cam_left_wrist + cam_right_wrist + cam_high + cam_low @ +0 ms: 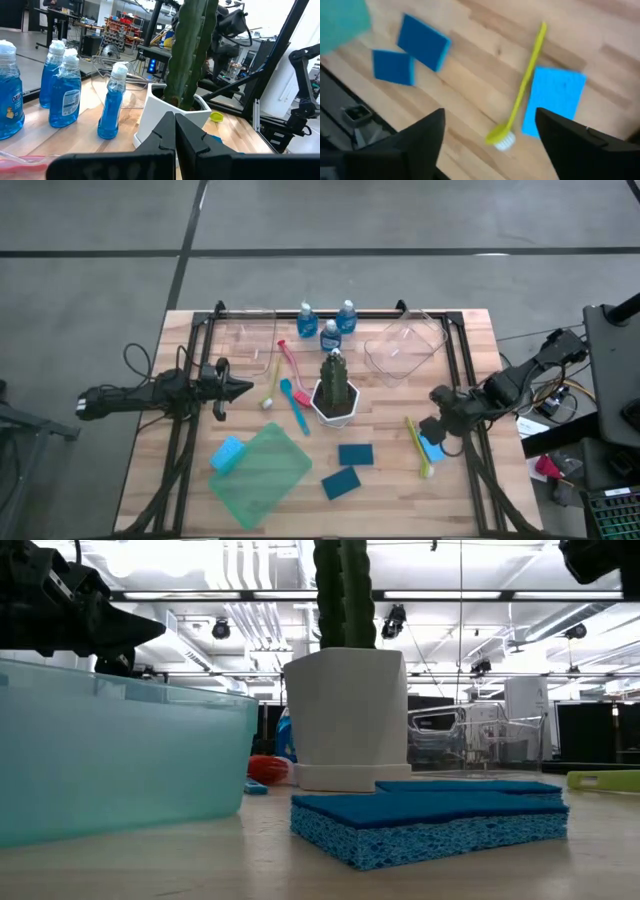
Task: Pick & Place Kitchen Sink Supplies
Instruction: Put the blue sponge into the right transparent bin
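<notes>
Left gripper point(243, 389): hovers over the left part of the wooden table point(190, 470), pointing toward the centre; fingers pressed together, holding nothing.
Light-blue rectangular sponge point(228, 452): lies flat at the near left, touching the left edge of the translucent green tub.
Long-handled brushes, left group: yellow brush point(271, 385), red brush point(291, 373) and blue brush point(294, 405) lie just left of the dark green spiky cactus in a white hexagonal pot point(335, 387).
Small blue bottles with white caps: four stand upright at the far centre point(305, 319) point(330, 335) point(346, 314), just behind the cactus pot.
Teal rectangular sponges: two lie flat at near centre, one point(355, 454) farther, one point(341, 482) nearer.
Clear plastic containers: one at far left point(250, 340), one at far right point(405, 347); both hold nothing visible.
Lime long-handled brush point(522, 89): lies flat at right, bristle head toward the near edge, just beside a bright blue flat sponge point(553, 100).
Right gripper point(437, 430): hangs above the lime brush and bright blue sponge; fingers point(415, 142) spread apart, nothing between them.
Step in hand: judged as the right arm's approach for a pick; no supplies appear placed yet.
Next move: lower the parted fingers around one chosen item only, the thin brush handle or the sponge, then close. The two lie close together, so precise centring is required.
</notes>
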Robot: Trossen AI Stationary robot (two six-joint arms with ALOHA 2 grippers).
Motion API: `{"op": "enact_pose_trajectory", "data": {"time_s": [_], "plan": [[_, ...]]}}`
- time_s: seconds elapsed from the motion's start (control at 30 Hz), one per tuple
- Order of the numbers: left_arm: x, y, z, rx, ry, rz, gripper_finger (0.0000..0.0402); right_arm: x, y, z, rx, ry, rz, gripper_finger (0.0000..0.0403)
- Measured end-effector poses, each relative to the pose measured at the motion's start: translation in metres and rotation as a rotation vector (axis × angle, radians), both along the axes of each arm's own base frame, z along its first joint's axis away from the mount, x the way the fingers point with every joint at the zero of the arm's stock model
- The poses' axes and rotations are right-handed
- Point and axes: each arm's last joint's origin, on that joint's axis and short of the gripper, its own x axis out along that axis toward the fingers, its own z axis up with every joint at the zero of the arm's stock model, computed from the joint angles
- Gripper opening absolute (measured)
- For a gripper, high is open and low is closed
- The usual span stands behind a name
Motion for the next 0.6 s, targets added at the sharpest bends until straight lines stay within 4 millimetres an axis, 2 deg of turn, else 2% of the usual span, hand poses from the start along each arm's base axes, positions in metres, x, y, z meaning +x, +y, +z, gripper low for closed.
{"op": "enact_pose_trajectory", "data": {"time_s": [0.13,0.23,0.6], "plan": [[0.000,0.000,0.000,0.000,0.000,0.000,0.0000,0.005,0.005,-0.016,0.009,0.111,-0.006,0.0360],[0.000,0.000,0.000,0.000,0.000,0.000,0.0000,0.005,0.007,-0.030,0.010,0.224,-0.012,0.0377],[0.000,0.000,0.000,0.000,0.000,0.000,0.0000,0.016,0.014,-0.060,-0.065,0.359,-0.009,0.0382]]}}
